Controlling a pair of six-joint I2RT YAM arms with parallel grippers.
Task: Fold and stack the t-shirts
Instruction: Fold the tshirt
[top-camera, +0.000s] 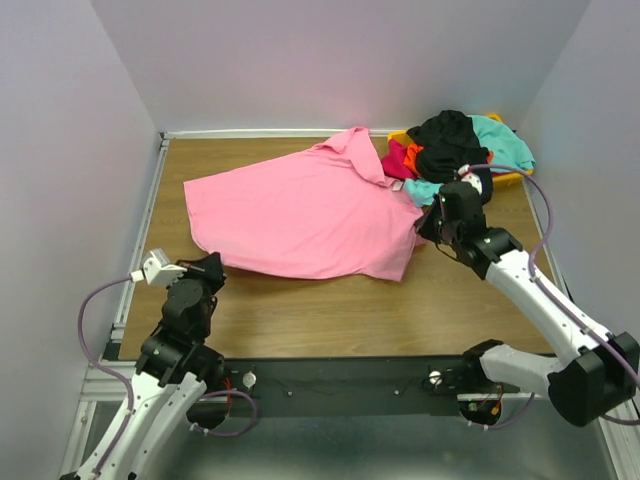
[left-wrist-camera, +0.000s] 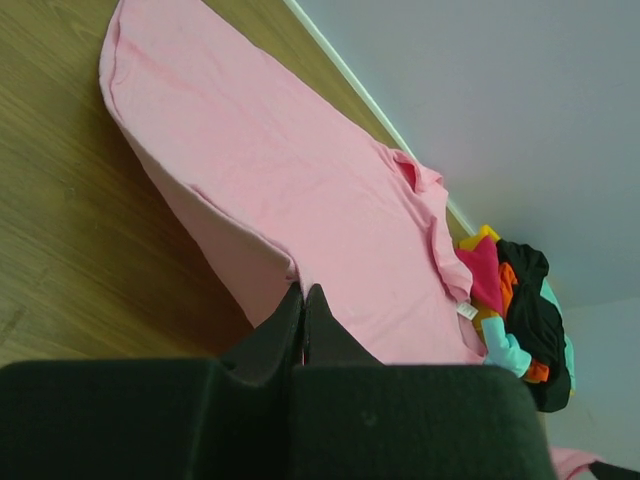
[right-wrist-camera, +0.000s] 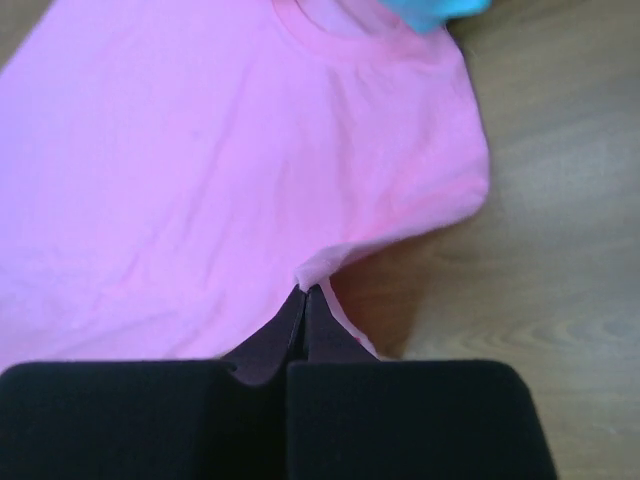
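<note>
A large bright pink t-shirt (top-camera: 300, 210) lies spread across the middle of the wooden table. My left gripper (top-camera: 212, 268) is shut on its near left corner; the left wrist view shows the fingertips pinching the pink edge (left-wrist-camera: 303, 290). My right gripper (top-camera: 432, 225) is shut on the shirt's right edge, where a small fold of cloth sits in the closed tips (right-wrist-camera: 305, 288). A heap at the back right holds a black shirt (top-camera: 448, 140), a teal shirt (top-camera: 505, 142), an orange-red shirt (top-camera: 414, 155) and a magenta shirt (top-camera: 397, 160). The heap also shows in the left wrist view (left-wrist-camera: 520, 300).
A yellow bin (top-camera: 506, 180) under the heap stands in the back right corner. White walls close the table at the back and both sides. Bare wood (top-camera: 330, 315) lies between the shirt and the near edge, and a metal rail (top-camera: 140, 230) runs along the left.
</note>
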